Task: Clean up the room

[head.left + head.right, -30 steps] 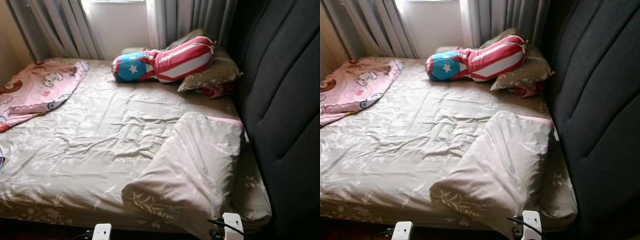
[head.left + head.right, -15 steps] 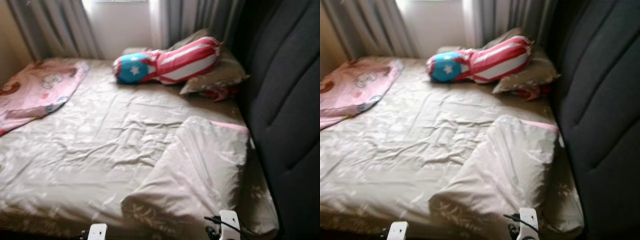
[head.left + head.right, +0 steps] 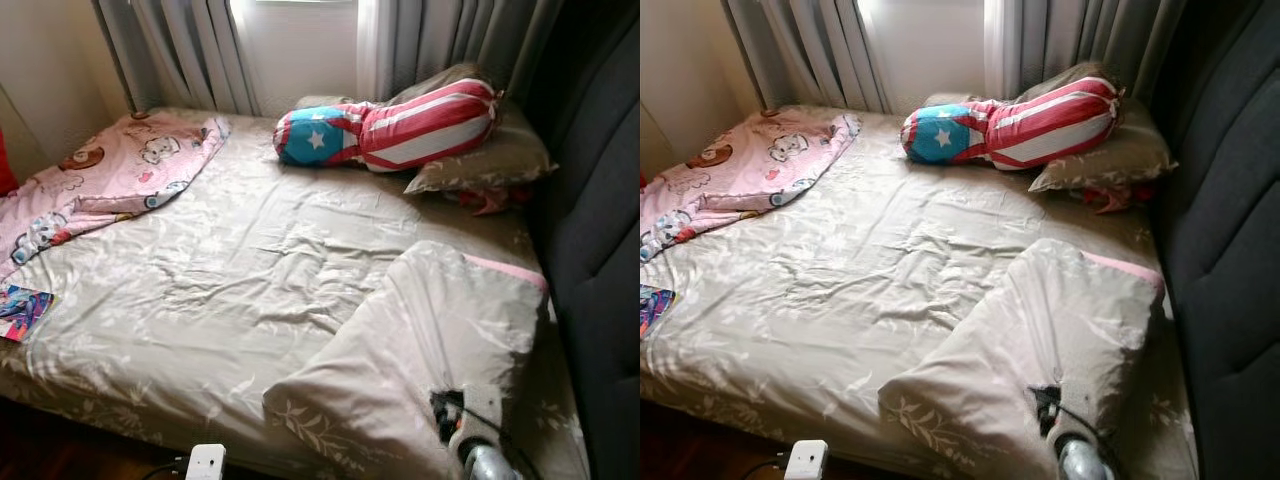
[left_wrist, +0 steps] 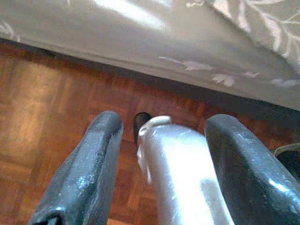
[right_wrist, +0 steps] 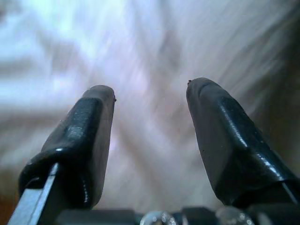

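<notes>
Your right arm came up since a second ago: the right claw (image 3: 452,408) rose from the bottom edge of the head views to sit over the near corner of the big pale leaf-print pillow (image 3: 420,350), and the camera swung left, bringing more of the bed's left side into view. The right wrist view showed its two black fingers (image 5: 86,136) spread apart with pale fabric just beyond them, nothing between them yet. That looked like the start of a reach for the pillow, which lay askew by the dark padded headboard (image 3: 600,250).

Your left claw (image 4: 161,164) hung low beside the bed, fingers apart and empty, over the wooden parquet floor (image 4: 42,122).

Around you were the rumpled grey leaf-print sheet (image 3: 230,280), a pink cartoon-print blanket (image 3: 110,180) bunched at the far left, a red, white and blue star-and-stripe bolster (image 3: 390,130) resting on a second grey pillow (image 3: 490,165), and a colourful booklet (image 3: 20,310) at the left edge. Nothing blocked the reach, though the headboard stood close on the right.
</notes>
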`<state>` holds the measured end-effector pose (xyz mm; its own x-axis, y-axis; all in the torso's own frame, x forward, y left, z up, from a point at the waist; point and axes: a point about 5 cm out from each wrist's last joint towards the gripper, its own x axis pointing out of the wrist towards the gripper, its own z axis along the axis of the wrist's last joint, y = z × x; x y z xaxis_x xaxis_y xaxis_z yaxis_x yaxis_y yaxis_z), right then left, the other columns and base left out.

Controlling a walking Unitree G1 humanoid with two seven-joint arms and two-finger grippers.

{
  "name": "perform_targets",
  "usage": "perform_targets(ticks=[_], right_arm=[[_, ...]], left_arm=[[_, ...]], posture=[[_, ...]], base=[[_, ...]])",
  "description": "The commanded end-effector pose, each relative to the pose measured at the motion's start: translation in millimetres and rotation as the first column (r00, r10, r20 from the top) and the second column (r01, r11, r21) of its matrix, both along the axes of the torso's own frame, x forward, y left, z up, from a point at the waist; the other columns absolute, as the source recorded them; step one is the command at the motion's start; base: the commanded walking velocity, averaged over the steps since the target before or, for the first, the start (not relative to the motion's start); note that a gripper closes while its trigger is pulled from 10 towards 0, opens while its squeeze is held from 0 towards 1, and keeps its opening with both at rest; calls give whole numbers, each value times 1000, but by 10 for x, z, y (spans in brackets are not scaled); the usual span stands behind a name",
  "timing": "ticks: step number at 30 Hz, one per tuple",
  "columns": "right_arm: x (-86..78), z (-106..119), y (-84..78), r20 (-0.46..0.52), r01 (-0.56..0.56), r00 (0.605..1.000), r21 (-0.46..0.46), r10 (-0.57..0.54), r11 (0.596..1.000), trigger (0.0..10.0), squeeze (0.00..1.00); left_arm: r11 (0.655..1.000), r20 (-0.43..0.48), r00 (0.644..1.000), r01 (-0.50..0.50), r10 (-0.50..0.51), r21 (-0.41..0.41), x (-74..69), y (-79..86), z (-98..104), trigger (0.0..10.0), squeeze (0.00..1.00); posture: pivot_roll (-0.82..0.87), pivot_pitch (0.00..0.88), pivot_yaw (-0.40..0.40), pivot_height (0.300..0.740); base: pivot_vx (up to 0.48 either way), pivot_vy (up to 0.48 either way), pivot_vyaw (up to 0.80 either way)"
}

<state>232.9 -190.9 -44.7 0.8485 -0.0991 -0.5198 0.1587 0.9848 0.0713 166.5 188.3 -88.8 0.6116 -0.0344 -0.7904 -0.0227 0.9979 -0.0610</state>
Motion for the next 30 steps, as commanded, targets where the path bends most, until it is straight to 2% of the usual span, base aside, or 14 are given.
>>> perform_targets(ticks=[1,4,10,13,23,30], right_arm=[[142,150,-61,104,46,994,-12,-45,999,10000,0],[143,179,-171,121,120,986,-28,-116,992,10000,0],[33,95,-225,75,175,982,-8,-174,984,10000,0],[-36,19,-192,19,171,985,-2,-171,985,10000,0],[-38,2,-96,14,114,993,-14,-114,993,10000,0],[-21,14,-86,22,109,994,-6,-109,994,10000,0]], left_arm=[[1000,26,1000,-9,9,-1,7,30,15,10000,0],[1000,56,998,-19,20,-14,21,31,30,10000,0],[1000,74,997,-8,10,-28,22,16,37,10000,0],[999,73,997,-7,10,-33,14,8,33,10000,0],[999,64,998,-13,15,-30,7,2,26,10000,0],[999,63,998,-15,17,-30,8,-1,25,10000,0]], posture=[[-54,0,-9,722],[-56,0,-8,722],[-59,0,-12,722],[-65,0,-14,722],[-56,0,-27,722],[-55,0,-25,722]], base=[[0,0,0],[0,0,0],[0,0,0],[0,0,-492],[235,0,-51],[275,0,0]])
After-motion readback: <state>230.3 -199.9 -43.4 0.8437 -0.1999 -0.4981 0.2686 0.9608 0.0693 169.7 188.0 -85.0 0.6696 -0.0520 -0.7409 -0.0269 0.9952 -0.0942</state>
